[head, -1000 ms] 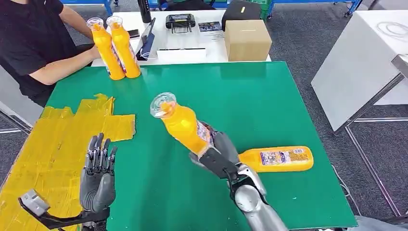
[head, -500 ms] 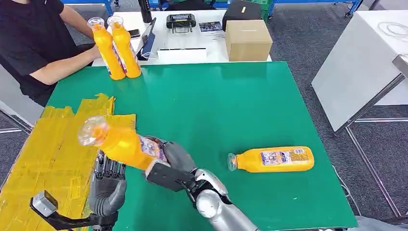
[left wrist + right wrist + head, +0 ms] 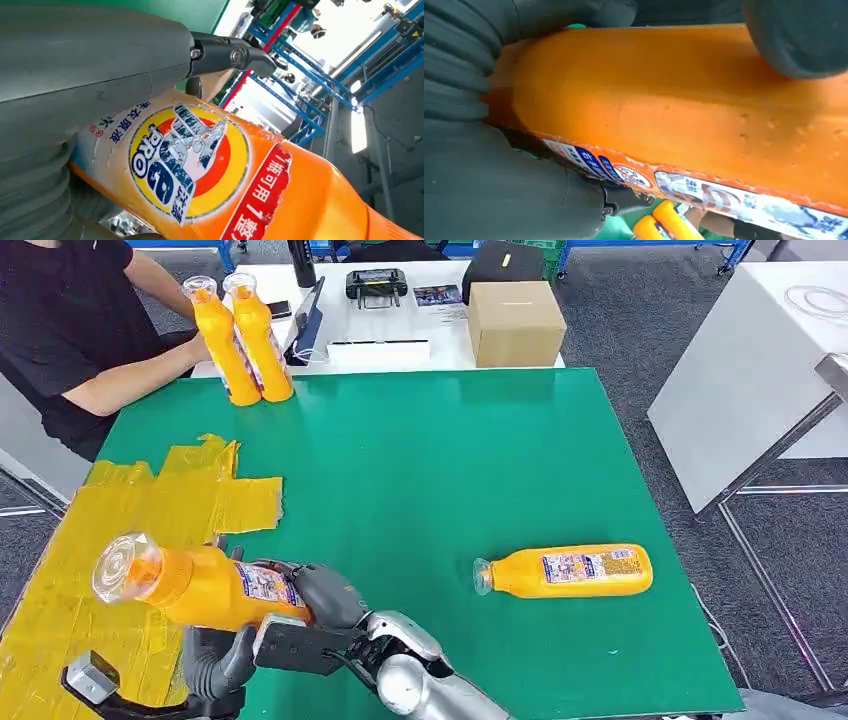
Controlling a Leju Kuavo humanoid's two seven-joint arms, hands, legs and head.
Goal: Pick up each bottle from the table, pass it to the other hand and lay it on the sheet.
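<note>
Orange bottle sits gripped in the right hand, directly beside the left hand, whose grip cannot be judged; handover pending, another bottle lies well right.

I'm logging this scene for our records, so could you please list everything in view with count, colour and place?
held bottle: one, orange with a clear cap, gripped over the sheet's near part.
lying bottle: one, orange, on its side on the table's right part.
standing bottles: two, orange, upright at the far left edge, by a person's arm.
sheet: one, yellow, taped on the table's left side.
table: one, green.
cardboard box: one, brown, on the white desk behind.
controller: one, black, on that desk.
person: one, black shirt, far left.
right hand: grey, holds the held bottle.
left hand: grey, beside that bottle; whether it grips is unclear.
</note>
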